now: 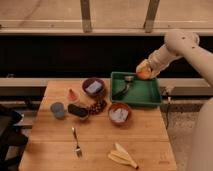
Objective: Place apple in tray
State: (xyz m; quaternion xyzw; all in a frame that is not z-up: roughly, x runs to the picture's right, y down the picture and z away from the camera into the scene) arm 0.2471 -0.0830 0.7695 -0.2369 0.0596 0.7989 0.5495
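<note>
Here, nearest, the bowl sits down-left of the gripper; beyond it the tray lies just beneath the gripper and stretches leftward, its long axis sideways. Farthest back, the gripper hovers above the tray's far right corner, clamped on the apple, a small round orange-yellow fruit with reddish blush.

This looks like a robot testing space rather than a lived-in kitchen. A plain wooden table stands against a low ledge under a long band of windows. It holds a sparse, staged set of things: a bowl, a second bowl, a fork, a banana peel and a green tray. A white robot arm reaches in from the right, its gripper over the tray's far right corner, clamped on the apple.
</note>
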